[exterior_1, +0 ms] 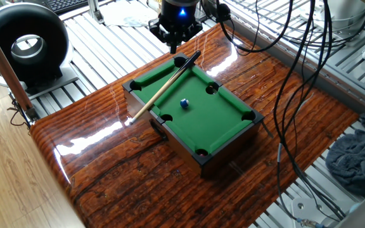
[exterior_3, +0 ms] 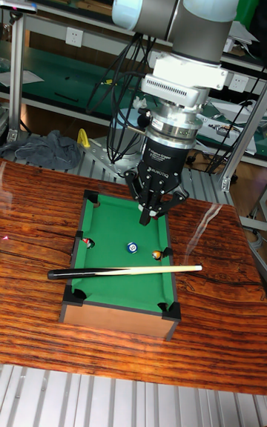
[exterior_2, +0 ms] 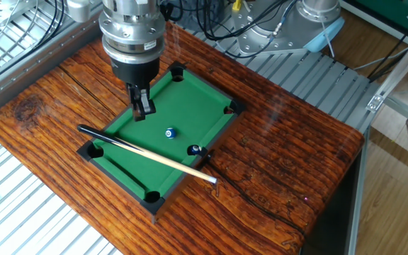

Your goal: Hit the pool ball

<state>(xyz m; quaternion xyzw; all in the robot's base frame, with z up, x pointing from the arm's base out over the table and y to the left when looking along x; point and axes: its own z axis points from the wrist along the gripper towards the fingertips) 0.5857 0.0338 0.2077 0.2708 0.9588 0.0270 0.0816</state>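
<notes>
Your pool ball [exterior_2: 169,133] sits loose on the green felt near the middle of the mini pool table [exterior_2: 211,95], small against the black pockets, with the cue [exterior_2: 146,153] lying across the rails just beside it. The pincer [exterior_2: 142,112] hangs above the felt toward the far end of the table, near the ball but clearly apart from it, and nothing touches it. The fingers look pressed together on nothing, forming one narrow tip.

That narrow tip is your main risk: with so small a target, a slightly off-line sweep would slip past the ball or clip it at its edge and send it sideways. Come down too low and you may drag on the felt or catch a rail. The cue is unsecured, so a wide stroke could knock it off the rails. A second small ball [exterior_2: 195,149] rests by the side pocket; a stray hit might strike that one instead.
</notes>
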